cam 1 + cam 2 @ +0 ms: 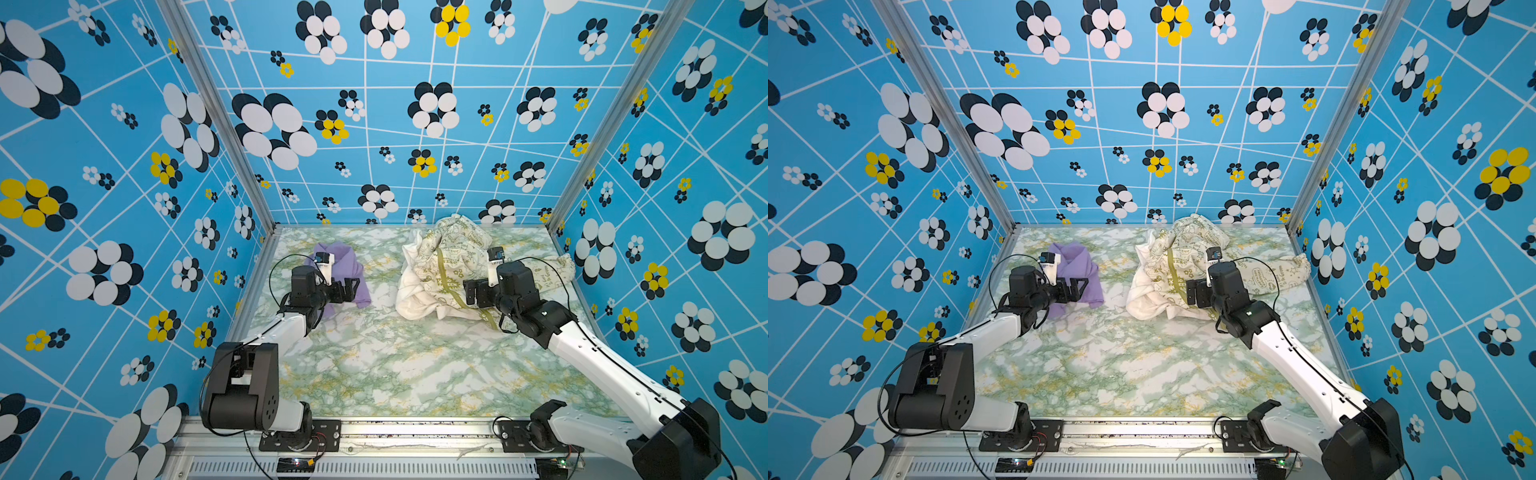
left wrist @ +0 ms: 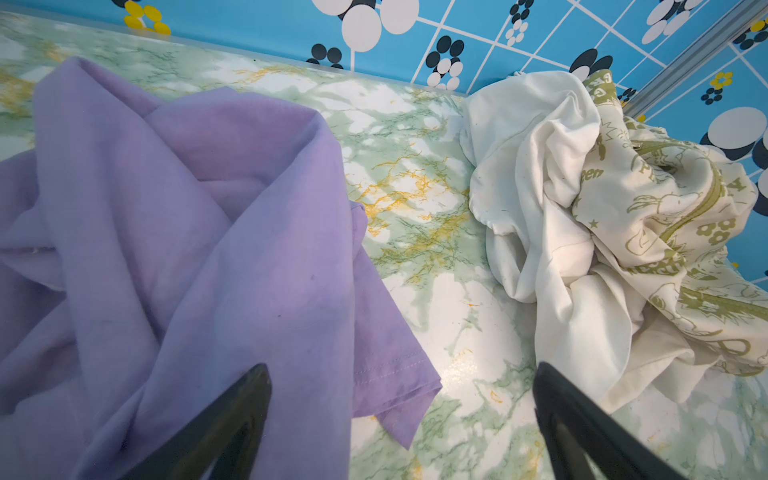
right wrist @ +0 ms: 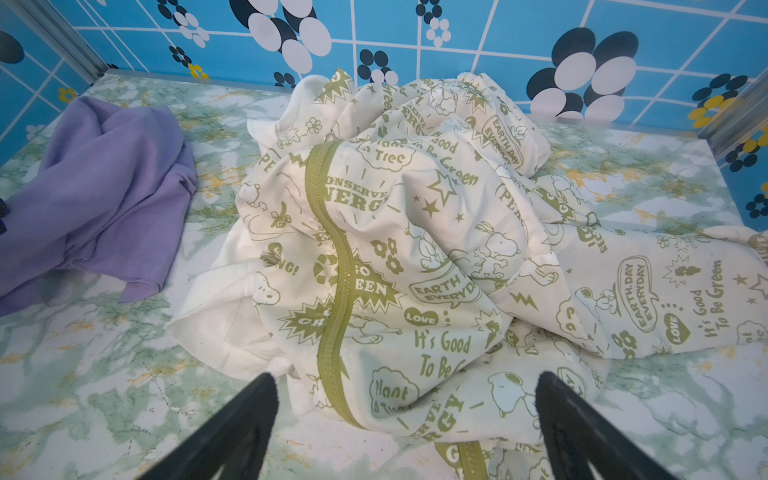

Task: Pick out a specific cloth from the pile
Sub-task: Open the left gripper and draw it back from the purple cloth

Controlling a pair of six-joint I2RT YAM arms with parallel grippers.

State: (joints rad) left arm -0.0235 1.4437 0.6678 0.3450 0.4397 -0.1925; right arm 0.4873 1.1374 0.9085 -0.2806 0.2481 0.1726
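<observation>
Green-veined marble-print tabletop (image 1: 374, 365); blue walls (image 1: 374, 124) with flower print; aluminium corner posts (image 1: 216, 112).

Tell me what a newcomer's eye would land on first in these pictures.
First, the loud blue walls with black, white and yellow flowers around the marbled table. Then the lavender cloth lying alone at the back left under the open left claw, apart from the pile of white and green-printed cloth at the back right.

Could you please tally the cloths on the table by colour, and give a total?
Purple cloth: 1, lying apart from the pile
White cloth: 1, in the pile
Cream cloth with green print: 1, in the pile
Total: 3
</observation>
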